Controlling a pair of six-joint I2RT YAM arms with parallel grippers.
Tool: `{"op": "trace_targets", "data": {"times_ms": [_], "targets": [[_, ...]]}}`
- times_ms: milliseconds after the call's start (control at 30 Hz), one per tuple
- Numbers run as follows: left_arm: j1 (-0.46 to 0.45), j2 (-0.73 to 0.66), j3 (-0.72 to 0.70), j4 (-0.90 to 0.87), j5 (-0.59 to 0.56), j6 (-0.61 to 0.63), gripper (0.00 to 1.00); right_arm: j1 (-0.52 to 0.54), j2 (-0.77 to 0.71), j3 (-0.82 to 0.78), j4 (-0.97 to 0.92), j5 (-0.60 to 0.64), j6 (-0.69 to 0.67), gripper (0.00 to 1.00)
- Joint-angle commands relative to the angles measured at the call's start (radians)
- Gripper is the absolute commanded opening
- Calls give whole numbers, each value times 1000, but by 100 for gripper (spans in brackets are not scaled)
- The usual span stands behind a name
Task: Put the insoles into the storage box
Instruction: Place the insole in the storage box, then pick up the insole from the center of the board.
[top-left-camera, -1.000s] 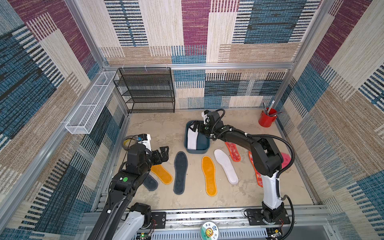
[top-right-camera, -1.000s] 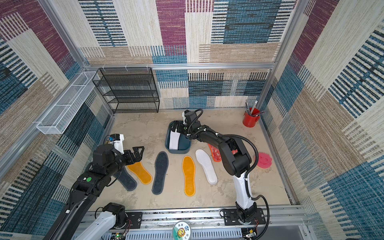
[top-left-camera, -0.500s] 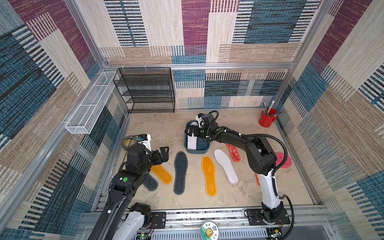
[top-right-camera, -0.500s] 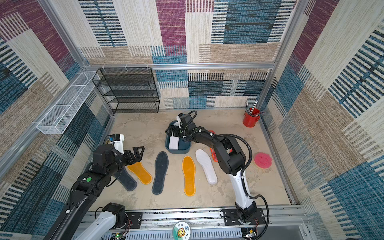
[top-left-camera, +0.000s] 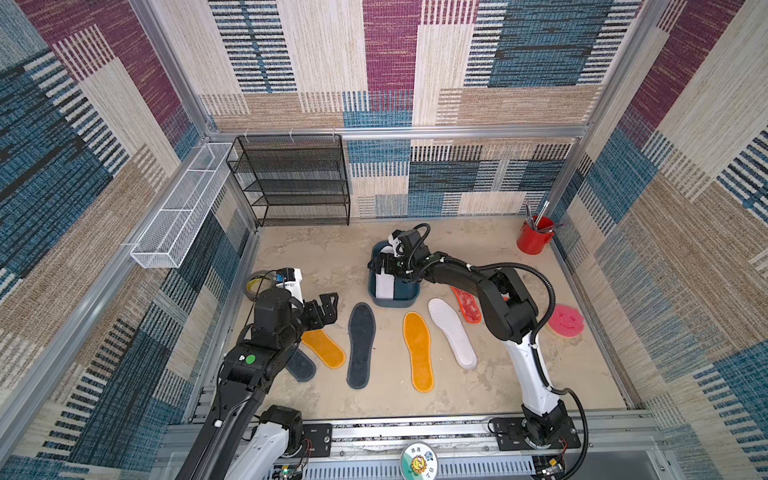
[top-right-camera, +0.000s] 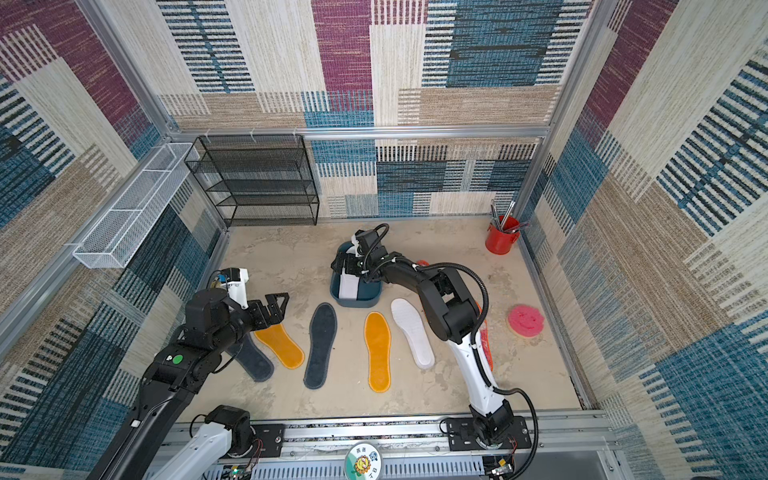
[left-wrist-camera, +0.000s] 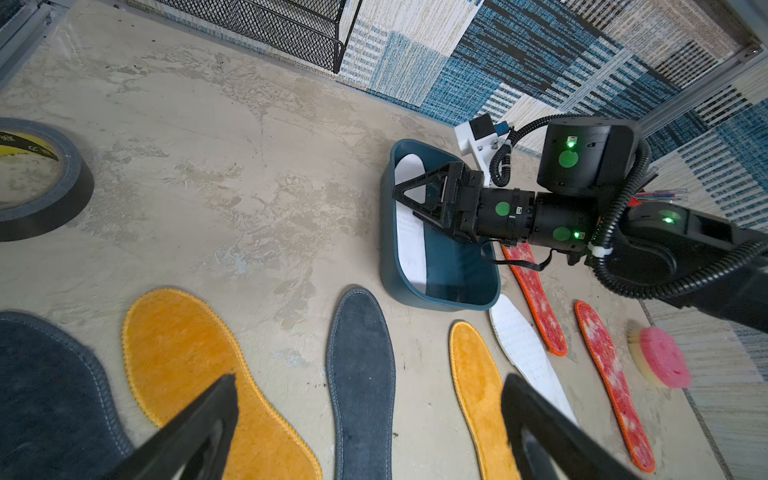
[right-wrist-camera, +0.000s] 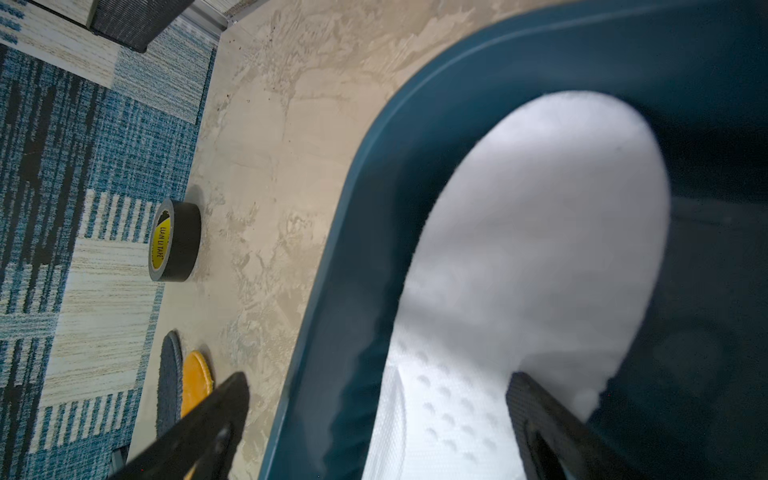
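The teal storage box (top-left-camera: 409, 296) stands mid-floor with one white insole (top-left-camera: 384, 286) lying inside it. My right gripper (top-left-camera: 380, 267) hangs open and empty over the box's left wall (right-wrist-camera: 332, 257), one finger outside and one above that white insole (right-wrist-camera: 519, 257). On the floor lie a dark grey insole (top-left-camera: 360, 345), an orange one (top-left-camera: 417, 351), a white one (top-left-camera: 452, 332), a red mottled pair (left-wrist-camera: 536, 291), another orange insole (top-left-camera: 324, 348) and another dark grey one (top-left-camera: 300, 365). My left gripper (top-left-camera: 326, 305) is open and empty above the left orange insole (left-wrist-camera: 178, 353).
A tape roll (top-left-camera: 259, 284) lies at the left wall behind my left wrist. A red tool cup (top-left-camera: 535, 239) stands in the back right corner, a pink round brush (top-left-camera: 565, 320) at the right wall. A black mesh shelf (top-left-camera: 295, 183) and a white wire basket (top-left-camera: 178, 208) line the back left.
My right gripper has come down at the box, with little sideways shift, staying open. The left arm has not moved.
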Motion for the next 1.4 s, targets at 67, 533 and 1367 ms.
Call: {"op": "trace_targets", "data": {"times_ms": [67,533,1367], "targets": [[1,1,8,14,2,9,100,1,-50,16,22,3,-18,98],[-4,35,-21,77,175,-320,90,-9,-494,-225,4,166,-110,98],[-667,708,-11,699,35,-752,70,-302,-1139,-951,-5,148,-115,98]]}}
